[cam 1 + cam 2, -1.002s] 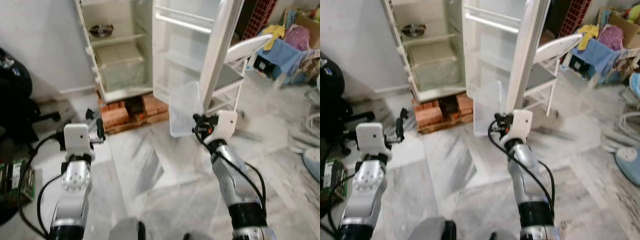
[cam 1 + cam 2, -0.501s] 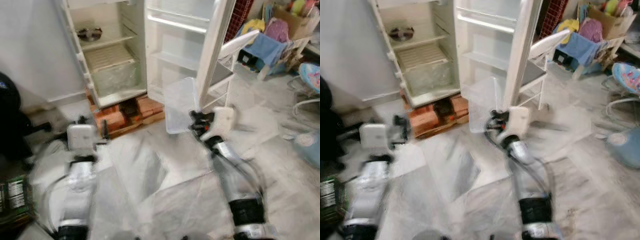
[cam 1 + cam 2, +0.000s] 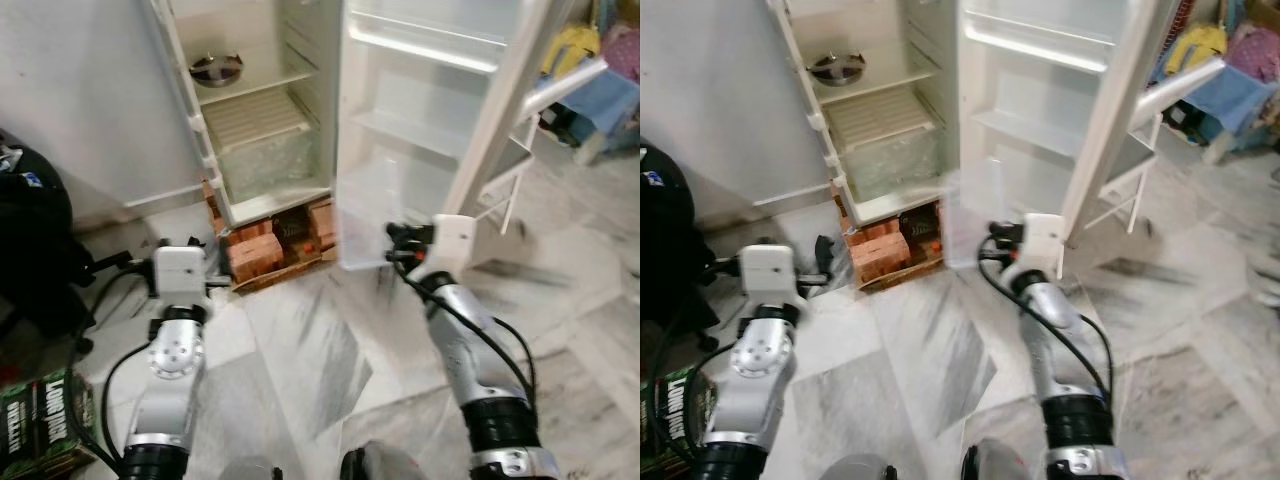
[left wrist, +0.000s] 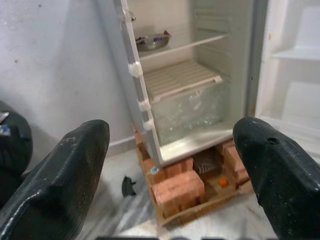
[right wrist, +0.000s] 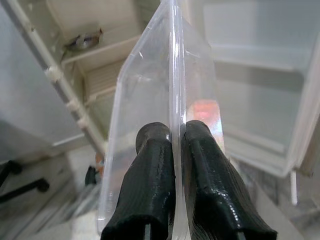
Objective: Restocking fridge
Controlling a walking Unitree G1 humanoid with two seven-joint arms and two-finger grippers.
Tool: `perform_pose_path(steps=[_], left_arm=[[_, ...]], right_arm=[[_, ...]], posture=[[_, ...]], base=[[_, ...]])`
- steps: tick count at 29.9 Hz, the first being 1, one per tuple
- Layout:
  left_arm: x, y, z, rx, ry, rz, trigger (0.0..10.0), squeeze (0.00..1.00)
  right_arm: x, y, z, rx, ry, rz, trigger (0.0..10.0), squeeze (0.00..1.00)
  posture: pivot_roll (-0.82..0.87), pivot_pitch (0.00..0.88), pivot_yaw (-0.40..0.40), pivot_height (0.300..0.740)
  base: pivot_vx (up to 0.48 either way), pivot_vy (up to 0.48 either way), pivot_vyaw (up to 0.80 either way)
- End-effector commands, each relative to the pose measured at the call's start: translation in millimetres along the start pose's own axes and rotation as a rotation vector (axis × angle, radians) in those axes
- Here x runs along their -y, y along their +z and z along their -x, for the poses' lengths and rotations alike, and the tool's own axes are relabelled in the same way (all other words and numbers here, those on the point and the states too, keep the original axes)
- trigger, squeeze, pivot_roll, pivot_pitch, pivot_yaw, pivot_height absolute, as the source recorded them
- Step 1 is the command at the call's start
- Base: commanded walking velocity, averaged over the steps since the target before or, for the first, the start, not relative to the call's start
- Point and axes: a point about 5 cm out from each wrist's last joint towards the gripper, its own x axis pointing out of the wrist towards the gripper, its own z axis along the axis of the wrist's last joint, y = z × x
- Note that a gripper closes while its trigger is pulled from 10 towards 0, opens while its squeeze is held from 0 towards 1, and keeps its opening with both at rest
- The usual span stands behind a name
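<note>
A white fridge (image 3: 250,120) stands open on red bricks (image 3: 255,250), its door (image 3: 440,100) swung out to the right with bare shelves. On an upper shelf inside sits a metal bowl (image 3: 216,70), above a clear crisper drawer (image 3: 265,165). My right gripper (image 5: 177,145) is shut on the rim of a clear plastic bin (image 5: 145,100). It holds that bin (image 3: 362,215) upright in front of the door's lower part. My left gripper (image 4: 170,165) is open and holds nothing, pointing at the fridge's lower left from a short way off.
A black bag or chair (image 3: 30,230) stands at the left, with a green box (image 3: 40,425) on the floor near my left arm. A white chair (image 3: 560,90) and piled clothes (image 3: 620,60) lie behind the door at the right. The floor is grey marble.
The camera has swung and moved nearer, so the fridge sits more central and larger. The right gripper still grips the clear bin, now closer to the door. The left gripper stays open.
</note>
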Motion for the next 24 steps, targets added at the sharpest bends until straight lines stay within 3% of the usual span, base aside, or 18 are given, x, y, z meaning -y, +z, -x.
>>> perform_pose_path(steps=[1, 24], left_arm=[[-8.6, -3.6, 1.4, -0.022, 0.025, -0.022, 10.0, 0.0], [-9.9, -7.2, 1.3, -0.053, 0.05, -0.036, 10.0, 0.0]], right_arm=[[-12.4, 0.2, -2.9, -0.001, 0.041, -0.01, 10.0, 0.0], [-17.8, -4.1, -4.2, -0.032, 0.078, 0.002, 10.0, 0.0]], posture=[[0.11, 0.104, -0.015, 0.74], [0.1, 0.104, -0.016, 0.74]], base=[[0.48, 0.0, 0.0], [0.48, 0.0, 0.0]])
